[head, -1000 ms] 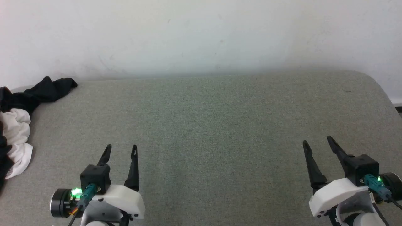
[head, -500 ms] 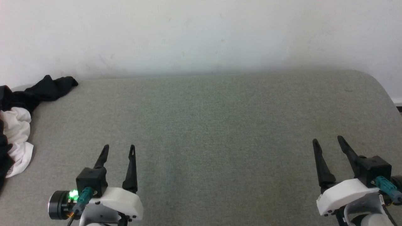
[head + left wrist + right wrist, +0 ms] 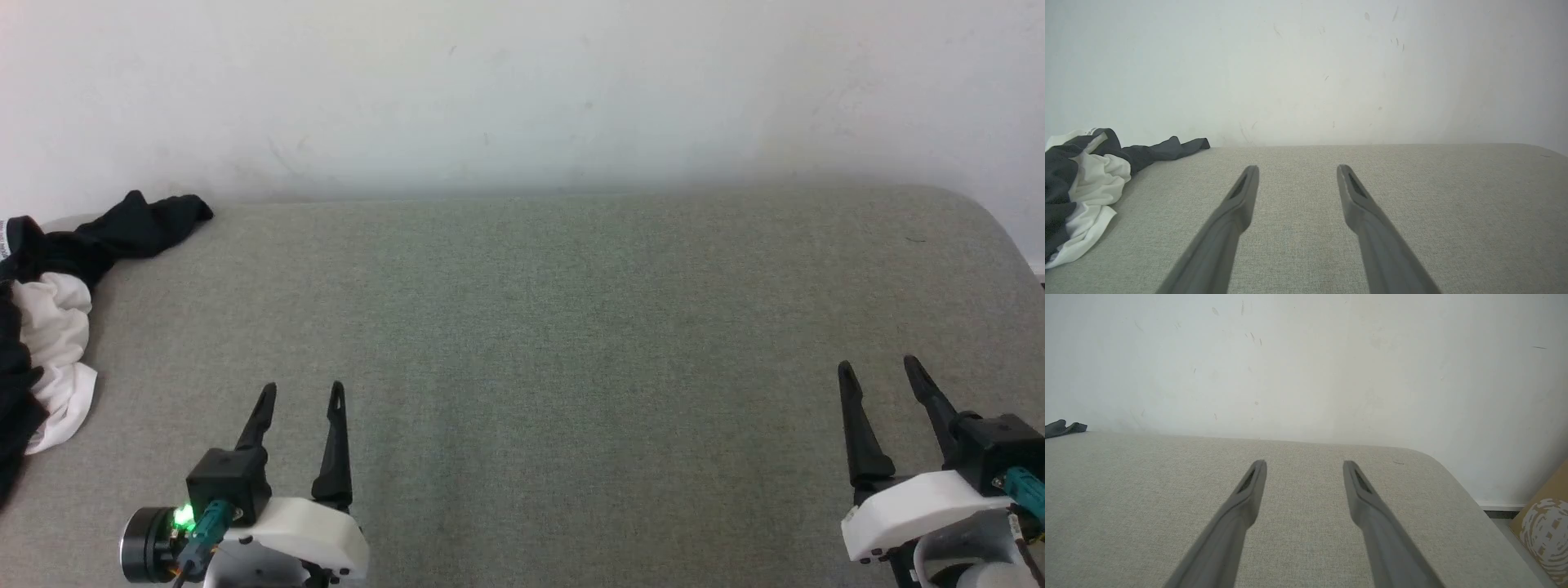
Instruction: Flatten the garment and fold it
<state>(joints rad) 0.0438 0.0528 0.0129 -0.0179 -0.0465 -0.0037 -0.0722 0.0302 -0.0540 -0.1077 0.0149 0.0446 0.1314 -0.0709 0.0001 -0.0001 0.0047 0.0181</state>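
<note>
Plain off-white scuffed wall (image 3: 522, 98) at the back, and a grey-green woven-fabric counter (image 3: 571, 327) with a rounded far-right corner in front of it. The garment (image 3: 51, 327), a soft T-shirt with white body and black sleeves, lies crumpled in a heap at the counter's far-left edge, partly cut off by the head view's border. One black sleeve (image 3: 155, 220) trails out along the wall. In the left wrist view the garment (image 3: 1090, 192) shows white folds bunched between black ones, with a white printed tape (image 3: 1088, 131) at the top of the heap. The right wrist view catches the black sleeve (image 3: 1063, 428) tip. The left tool (image 3: 303, 389) is well above the near-left counter, released, fingers spread with nothing between them. The garment is off to its left, apart, not touching. The right tool (image 3: 878, 364) is near the right edge, also released and empty, well apart from the garment. A brown box with white print (image 3: 1543, 528) sits low beyond the right corner. Judgement: flattening is not started. The cloth looks light and limp, likely to drape and drag on the rough weave rather than slide, and layers may lift together. Best hold is probably a single edge, the free black sleeve or the edge by that tape. Pinch thin, then draw it toward the open middle.
</note>
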